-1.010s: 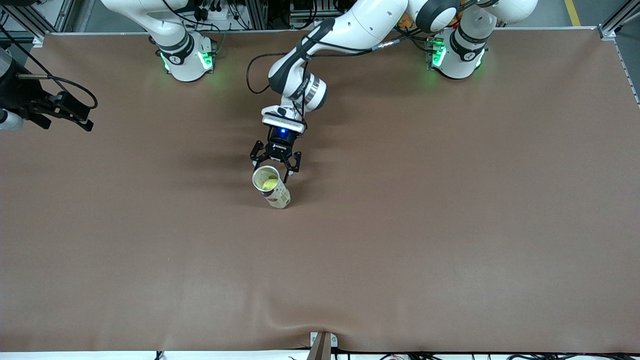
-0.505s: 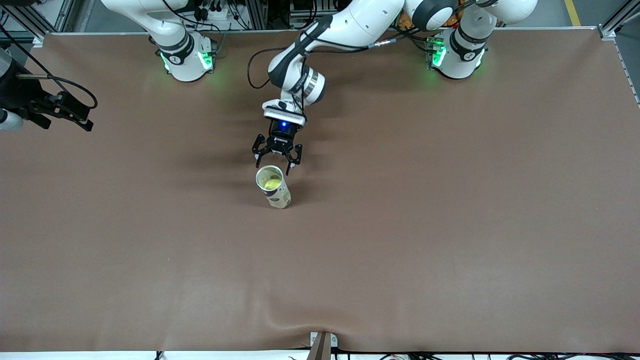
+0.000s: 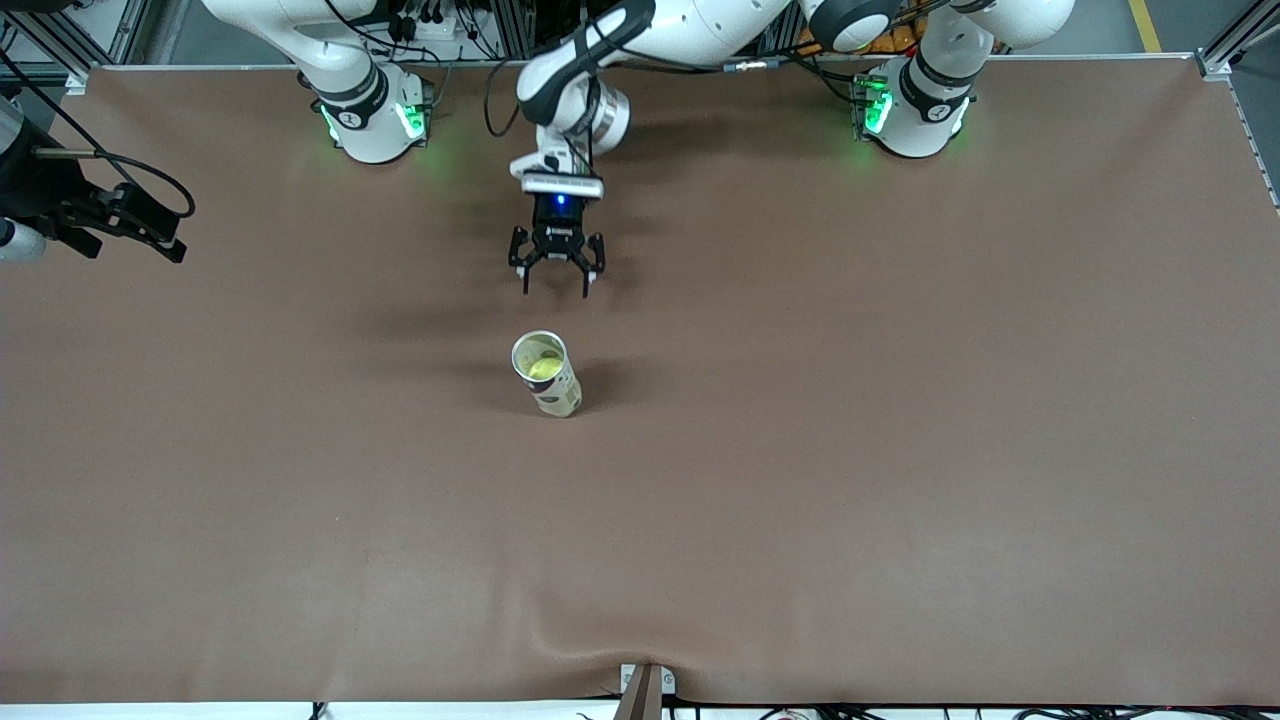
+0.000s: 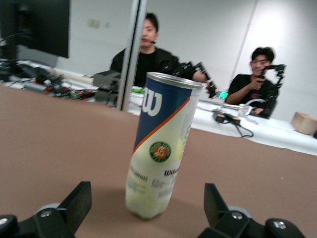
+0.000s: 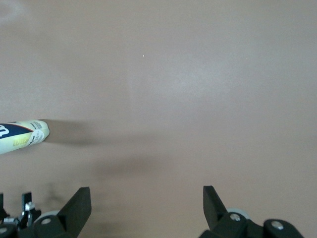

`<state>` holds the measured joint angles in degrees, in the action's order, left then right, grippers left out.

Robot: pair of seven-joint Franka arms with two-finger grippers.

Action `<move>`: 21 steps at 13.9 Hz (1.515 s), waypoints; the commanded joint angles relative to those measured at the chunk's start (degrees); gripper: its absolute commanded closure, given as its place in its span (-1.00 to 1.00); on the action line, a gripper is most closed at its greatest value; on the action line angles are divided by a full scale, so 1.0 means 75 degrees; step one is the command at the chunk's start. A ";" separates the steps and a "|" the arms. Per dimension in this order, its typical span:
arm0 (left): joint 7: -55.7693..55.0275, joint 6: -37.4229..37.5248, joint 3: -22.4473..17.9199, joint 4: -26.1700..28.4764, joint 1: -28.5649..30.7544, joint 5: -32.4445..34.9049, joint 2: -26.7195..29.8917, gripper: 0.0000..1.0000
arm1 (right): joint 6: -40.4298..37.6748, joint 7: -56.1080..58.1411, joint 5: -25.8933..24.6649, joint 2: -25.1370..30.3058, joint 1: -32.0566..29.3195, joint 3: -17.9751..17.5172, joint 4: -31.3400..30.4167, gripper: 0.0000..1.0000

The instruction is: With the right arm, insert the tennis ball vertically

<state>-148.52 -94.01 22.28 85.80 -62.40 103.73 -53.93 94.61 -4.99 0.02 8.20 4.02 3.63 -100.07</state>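
Insertion appearing complete: tennis ball (image 3: 541, 368) is sitting inside the upright Wilson can (image 3: 547, 374).
I am hanging my left pincer (image 3: 556, 276) wide and empty over the bench (image 3: 900, 420); my right pincer (image 5: 143, 218) is waiting wide toward its end.

Brown table (image 3: 900, 450); white wall (image 4: 208, 29); 2 seated people (image 4: 148, 54).

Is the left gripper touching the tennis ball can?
Apart. The front view shows bare table between the open left gripper and the upright tennis ball can.
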 commanded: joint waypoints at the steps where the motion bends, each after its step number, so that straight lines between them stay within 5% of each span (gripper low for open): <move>1: 0.0325 0.0568 0.0601 0.0103 0.0024 -0.0972 0.0450 -1.00 | 0.0089 0.0009 -0.0097 0.0195 -0.0161 -0.0121 -0.0181 -1.00; 11: 0.3006 0.0453 0.0954 0.0092 0.0456 -0.4934 0.3273 -1.00 | 0.0089 0.0009 -0.0097 0.0183 -0.0161 -0.0121 -0.0181 -1.00; 21: 0.6966 -0.1081 0.0955 0.0045 0.3325 -0.8063 0.5572 -1.00 | 0.0089 0.0009 -0.0097 0.0172 -0.0161 -0.0132 -0.0170 -1.00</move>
<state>-101.51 -99.25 29.04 84.52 -41.98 47.08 -14.71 94.79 -4.99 0.01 8.20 3.95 3.57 -100.23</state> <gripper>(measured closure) 0.000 0.000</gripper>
